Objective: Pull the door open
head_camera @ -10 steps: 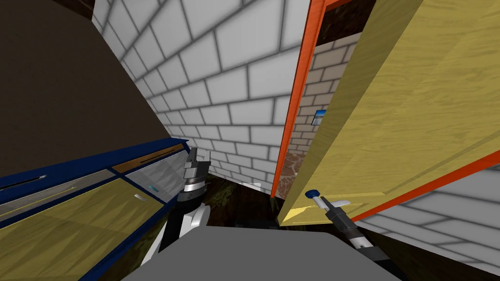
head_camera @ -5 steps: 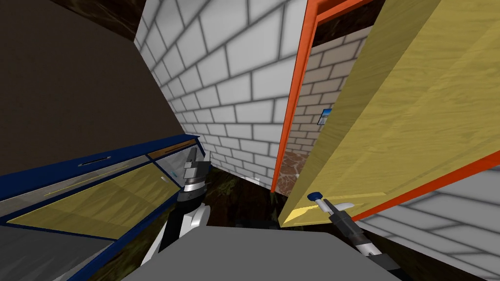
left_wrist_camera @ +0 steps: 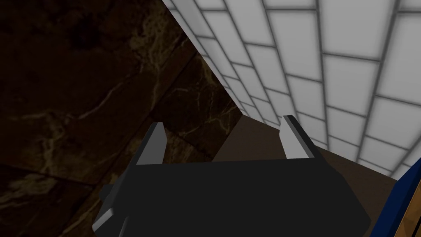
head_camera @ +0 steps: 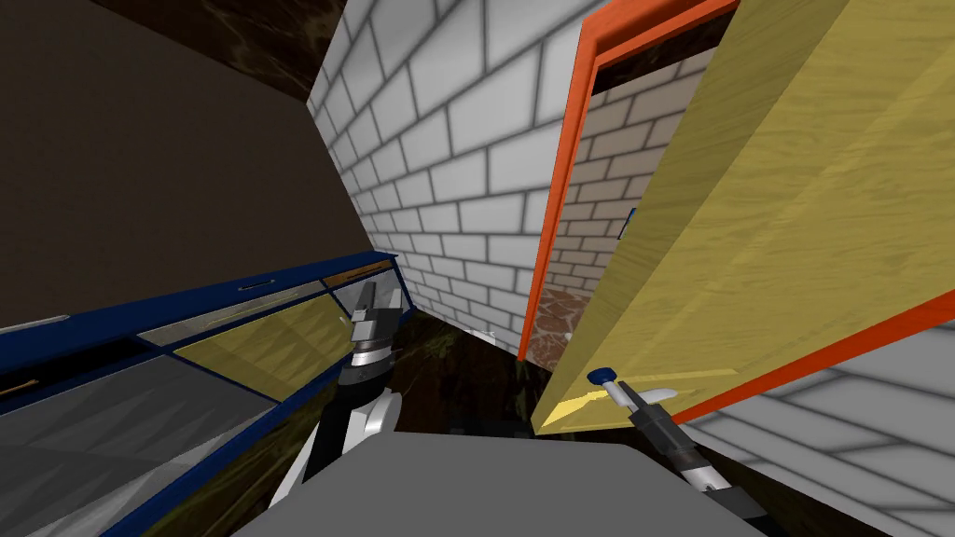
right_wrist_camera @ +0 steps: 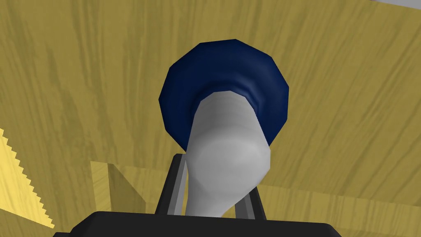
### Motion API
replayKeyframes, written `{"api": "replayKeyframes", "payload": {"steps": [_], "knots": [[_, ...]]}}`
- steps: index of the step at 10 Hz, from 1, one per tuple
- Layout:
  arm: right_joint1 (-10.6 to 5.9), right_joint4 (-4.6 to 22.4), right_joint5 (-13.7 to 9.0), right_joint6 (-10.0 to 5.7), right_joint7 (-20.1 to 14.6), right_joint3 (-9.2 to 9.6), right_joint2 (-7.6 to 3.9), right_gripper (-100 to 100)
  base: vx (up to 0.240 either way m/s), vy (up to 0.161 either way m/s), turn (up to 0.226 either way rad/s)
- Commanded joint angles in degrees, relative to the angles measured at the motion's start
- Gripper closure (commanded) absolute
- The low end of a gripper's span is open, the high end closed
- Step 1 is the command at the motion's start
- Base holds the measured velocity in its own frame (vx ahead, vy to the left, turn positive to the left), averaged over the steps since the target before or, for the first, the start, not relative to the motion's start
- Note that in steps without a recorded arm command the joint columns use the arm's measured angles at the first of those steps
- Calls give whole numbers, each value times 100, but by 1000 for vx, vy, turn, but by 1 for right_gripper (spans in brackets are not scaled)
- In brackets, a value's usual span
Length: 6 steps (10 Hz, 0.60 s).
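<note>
White brick wall (head_camera: pixel 448 140) and orange frame (head_camera: pixel 560 186) back the yellow door (head_camera: pixel 746 233), standing partly open. Right pincer (right_wrist_camera: pixel 213 197) clamps its grey lever handle (right_wrist_camera: pixel 228 156) near the free edge. Best pull along the hinge arc, grip firm, wrist turning with it. Left pincer (left_wrist_camera: pixel 223 121) hangs wide, empty, beside the blue cabinet (head_camera: pixel 186 317).

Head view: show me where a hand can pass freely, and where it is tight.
Free: the dark floor between the blue cabinet and the edge of the door; the opening between the orange frame and the door. Tight: at the handle, gripped by the right gripper close to the door; the open left gripper crowds the cabinet's end.
</note>
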Motion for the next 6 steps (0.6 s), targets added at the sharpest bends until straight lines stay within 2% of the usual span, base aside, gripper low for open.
{"api": "replayKeyframes", "payload": {"steps": [1,4,6], "knots": [[-15,65,-1,-79,-13,14,-27,100,-252,-134,190],[-65,198,0,-193,-45,53,-57,100,-266,-87,196],[-96,279,0,-262,-65,76,-75,100,-235,-53,161]]}}
